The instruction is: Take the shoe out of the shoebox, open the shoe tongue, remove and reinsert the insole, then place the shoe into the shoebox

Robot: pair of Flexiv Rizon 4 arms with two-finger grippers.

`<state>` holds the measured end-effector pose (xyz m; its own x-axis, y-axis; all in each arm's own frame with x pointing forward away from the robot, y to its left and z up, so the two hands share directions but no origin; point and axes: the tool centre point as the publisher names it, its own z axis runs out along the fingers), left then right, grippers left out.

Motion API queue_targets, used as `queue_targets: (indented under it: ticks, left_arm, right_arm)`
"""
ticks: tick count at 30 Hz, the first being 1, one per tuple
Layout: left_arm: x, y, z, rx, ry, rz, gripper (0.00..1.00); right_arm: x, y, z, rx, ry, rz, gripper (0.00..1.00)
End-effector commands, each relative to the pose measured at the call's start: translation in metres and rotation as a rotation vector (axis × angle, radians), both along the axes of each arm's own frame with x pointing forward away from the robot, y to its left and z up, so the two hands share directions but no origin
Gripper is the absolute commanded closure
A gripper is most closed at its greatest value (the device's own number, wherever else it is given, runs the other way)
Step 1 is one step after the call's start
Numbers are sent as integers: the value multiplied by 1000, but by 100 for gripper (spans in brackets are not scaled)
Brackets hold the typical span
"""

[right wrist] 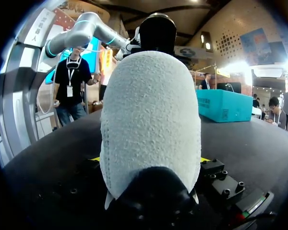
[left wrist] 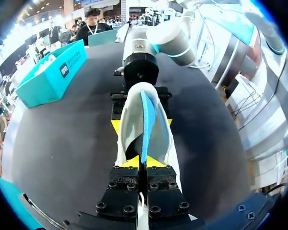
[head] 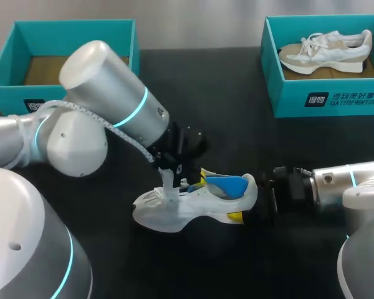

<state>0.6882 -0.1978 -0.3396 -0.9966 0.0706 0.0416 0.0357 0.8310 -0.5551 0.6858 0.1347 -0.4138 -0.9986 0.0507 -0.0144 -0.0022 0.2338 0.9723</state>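
Shoe (head: 174,215): white sneaker with a thick pale sole, low over the middle of the table (head: 237,106), outside both boxes; whether the sole touches the table cannot be told.
Shoe axis: long axis runs across the table, with the toe toward my left arm's side and the heel toward my right arm's; the opening faces up.
Heel texture: rounded and finely pebbled white in the right wrist view, with a dark patch next to the gripper.
Right gripper (head: 242,199): fingers stand wide apart, one yellow tip on each side of the heel, clamping the shoe.
Insole (head: 227,185): bright blue, thin and flat, standing on edge in the shoe's opening, lengthwise along the shoe.
Left gripper (left wrist: 143,163): jaws narrow, with the yellow tips pinching the insole's edge from above.
Table surface: matte black.
Left shoebox (head: 75,23): teal card, at the far left corner, with a brown floor.
Right shoebox (head: 336,99): teal, at the far right corner.
Second shoe (head: 327,53): white and beige, laced, lying inside the right shoebox with its toe toward the table's middle.
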Motion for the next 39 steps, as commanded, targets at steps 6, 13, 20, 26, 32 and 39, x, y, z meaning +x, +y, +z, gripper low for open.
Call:
queue_targets:
  ticks: [6,13,20,26,32,39]
  left_arm:
    - [-8,18,12,-156,-37,75,100]
    - [-8,-3,18,-117,-101,91,100]
    - [-5,-29,28,-85,-173,98,100]
    - [-3,-41,30,-41,-222,138,100]
    - [-5,-41,34,-48,-206,124,24]
    - [-9,-35,44,-75,-188,111,10]
  right_arm:
    - [-2,1,0,-4,0,0,100]
    - [-2,1,0,-4,0,0,100]
    - [-2,1,0,-4,0,0,100]
    - [-2,1,0,-4,0,0,100]
    - [-2,1,0,-4,0,0,100]
    - [-2,1,0,-4,0,0,100]
